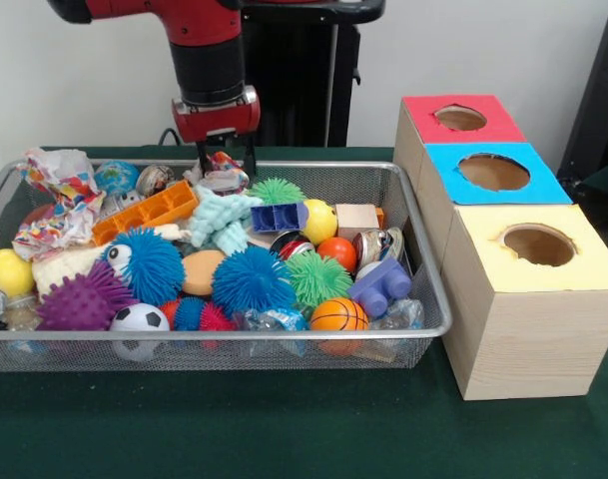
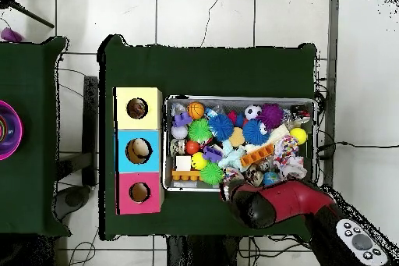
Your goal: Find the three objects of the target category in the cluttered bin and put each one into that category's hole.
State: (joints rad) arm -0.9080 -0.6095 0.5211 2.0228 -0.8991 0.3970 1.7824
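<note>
We see the hand (image 1: 224, 160) open over a paper wad (image 1: 222, 170) at the far rim of the cluttered bin (image 1: 423, 289). If we lift carelessly, the crumpled paper may slip free, or drag neighbouring toys, before reaching the yellow-topped hole (image 1: 539, 244) beyond the bin's end.

Bright, even indoor light fills both views. Soft shadows fall beneath the bin (image 1: 423, 299) and beside the boxes on the dark green surface (image 1: 284, 429) (no harsh glare). The front view looks slightly soft throughout.
</note>
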